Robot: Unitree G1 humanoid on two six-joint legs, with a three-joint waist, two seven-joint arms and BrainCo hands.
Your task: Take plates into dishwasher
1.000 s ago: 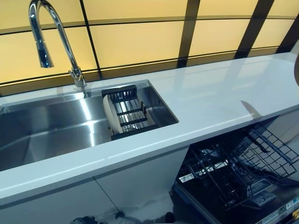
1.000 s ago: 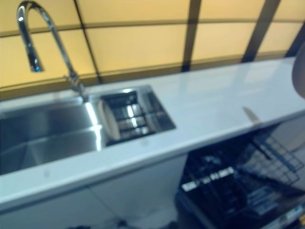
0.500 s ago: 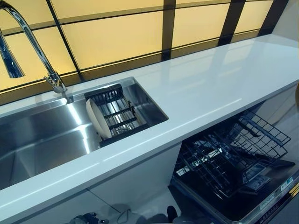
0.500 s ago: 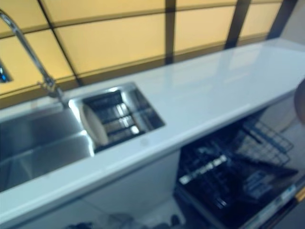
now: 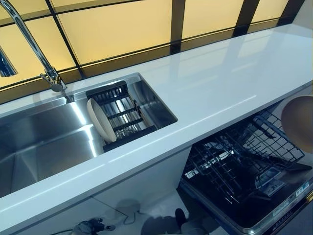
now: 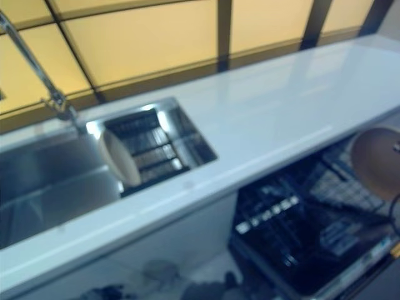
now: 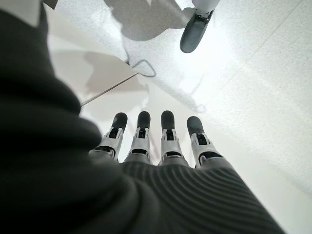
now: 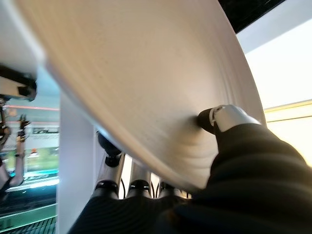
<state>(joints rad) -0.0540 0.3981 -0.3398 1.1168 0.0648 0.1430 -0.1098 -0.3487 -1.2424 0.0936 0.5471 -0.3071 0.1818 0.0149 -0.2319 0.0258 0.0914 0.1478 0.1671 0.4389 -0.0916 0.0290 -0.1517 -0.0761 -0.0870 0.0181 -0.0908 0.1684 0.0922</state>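
Observation:
A beige plate [image 5: 298, 122] hangs at the far right above the open dishwasher's lower rack [image 5: 234, 166]. In the right wrist view this plate [image 8: 146, 73] fills most of the picture, and my right hand [image 8: 225, 117] is shut on it, thumb on one face and fingers [image 8: 108, 146] under the other. A second beige plate [image 5: 100, 120] stands on edge in the black rack [image 5: 124, 117] inside the sink. My left hand [image 7: 161, 141] shows in the left wrist view and at the bottom of both eye views, open, its straight fingers pointing at the floor and holding nothing.
The steel sink [image 5: 44, 142] with a tall tap [image 5: 29, 41] lies at the left. A white counter [image 5: 215, 78] runs across to the right. The dishwasher door [image 5: 274, 210] is folded down below the counter's front edge.
The camera has swung right and down, so the whole scene has shifted. The plate in my right hand has come into view at the right, over the dishwasher rack.

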